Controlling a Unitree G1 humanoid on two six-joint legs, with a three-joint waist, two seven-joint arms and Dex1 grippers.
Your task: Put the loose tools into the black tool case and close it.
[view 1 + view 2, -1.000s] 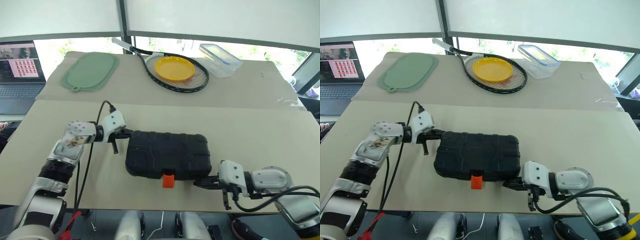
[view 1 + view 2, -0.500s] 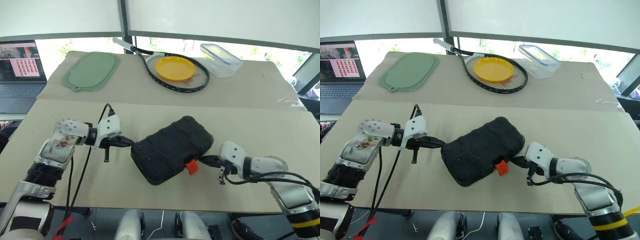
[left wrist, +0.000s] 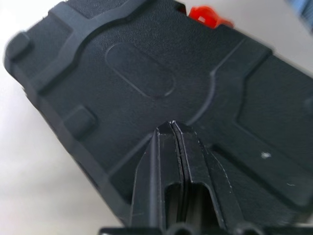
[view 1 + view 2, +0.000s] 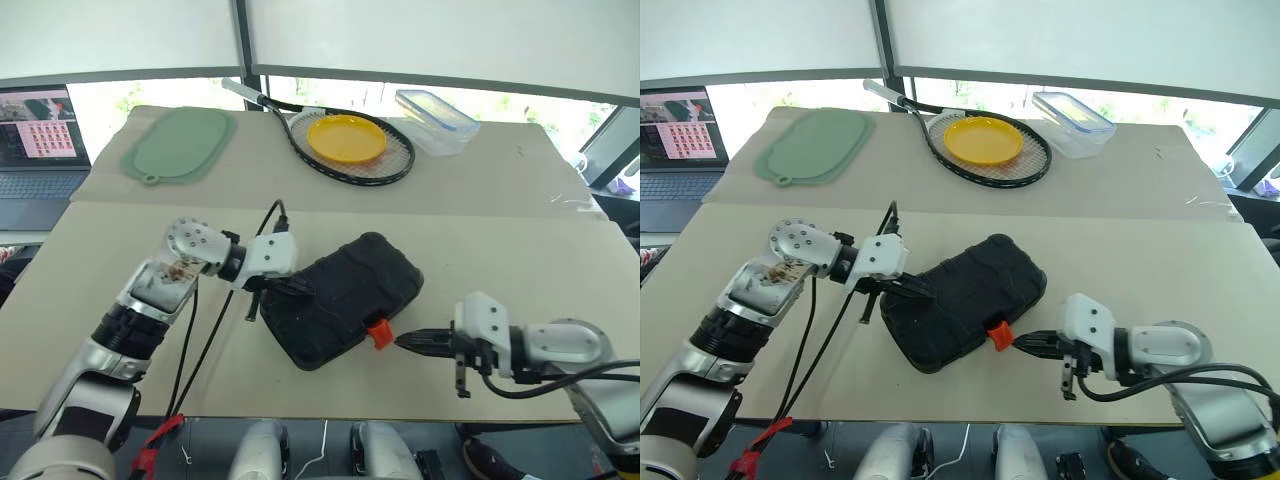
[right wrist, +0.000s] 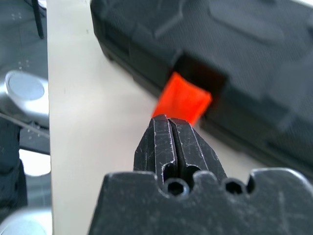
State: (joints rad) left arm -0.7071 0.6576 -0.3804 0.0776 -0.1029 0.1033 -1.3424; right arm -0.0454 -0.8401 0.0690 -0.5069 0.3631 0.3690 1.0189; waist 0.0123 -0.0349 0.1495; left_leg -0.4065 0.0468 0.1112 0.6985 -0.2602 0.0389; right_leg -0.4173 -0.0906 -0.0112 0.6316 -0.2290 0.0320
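Case lid is down, so you're on the closing step: the latch looks not yet snapped home, my read only. Left pincer (image 4: 300, 289) has its fingers pressed together, tips on the lid of the black tool case (image 4: 345, 298) near its 9 o'clock end. The case sits skewed on the tabletop (image 4: 520, 255), long axis running roughly 8 to 2 o'clock, at centre near the front edge. The orange latch (image 4: 379, 333) sticks out at its 5 o'clock side. Right pincer (image 4: 412, 341), fingers also together and empty, points at the latch from 3 o'clock, just beside it, contact unclear. Next move: hold the lid down on the left, nudge the latch in squarely. Case contents are hidden. At 1 o'clock, far back, the clear food box (image 4: 436, 119), lidded, contents not discernible
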